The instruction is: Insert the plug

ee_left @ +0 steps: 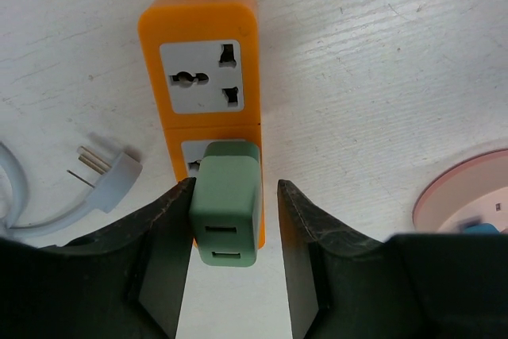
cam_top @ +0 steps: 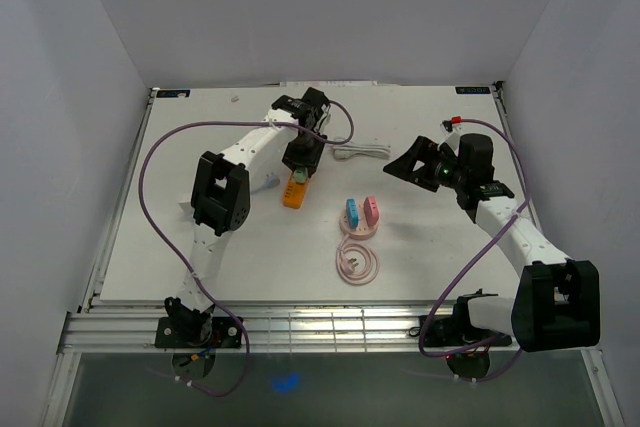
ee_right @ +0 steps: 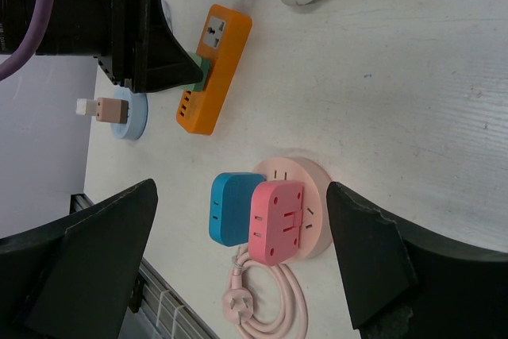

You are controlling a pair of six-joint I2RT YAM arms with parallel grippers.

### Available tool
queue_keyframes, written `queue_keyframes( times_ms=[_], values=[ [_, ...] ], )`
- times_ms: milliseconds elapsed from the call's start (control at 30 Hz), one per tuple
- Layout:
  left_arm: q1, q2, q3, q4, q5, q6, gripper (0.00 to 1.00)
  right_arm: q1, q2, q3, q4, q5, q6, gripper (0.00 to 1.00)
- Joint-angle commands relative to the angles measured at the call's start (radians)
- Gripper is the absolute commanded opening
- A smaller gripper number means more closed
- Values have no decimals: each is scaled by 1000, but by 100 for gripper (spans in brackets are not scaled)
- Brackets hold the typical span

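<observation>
An orange power strip lies left of the table's centre. In the left wrist view the strip has an empty far socket, and a green plug stands in its near socket. My left gripper straddles the plug. Its left finger touches the plug's side, and its right finger stands off with a clear gap. It hangs over the strip in the top view. My right gripper is wide open and empty, above the table at the right.
A round pink socket holds a blue plug and a pink plug, with its pink cable coiled nearer me. A white cable lies behind the strip. A pale plug with pins lies left of the strip.
</observation>
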Motion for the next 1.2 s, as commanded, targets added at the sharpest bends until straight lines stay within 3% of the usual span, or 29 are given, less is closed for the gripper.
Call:
queue_keyframes(
  times_ms=[0,400,533,767,900,1033,1167],
  values=[
    [4,-51,34,-6,13,16,56,-6,-15,9,31,-20,-9,92],
    [4,-84,12,-9,14,13,57,-6,-16,13,25,-15,-4,92],
    [4,-85,9,-11,11,7,37,-6,-16,12,25,-15,-1,92],
    [4,-71,-1,-11,14,2,22,-6,-19,10,26,-17,-1,92],
    [4,-62,-34,0,27,-6,8,-6,-24,7,26,-15,-1,92],
    [4,-97,-118,54,42,-19,1,-6,-25,0,28,-17,-3,92],
    [4,-139,-234,111,45,-33,1,-6,-19,-5,33,-20,-6,92]
  ],
)
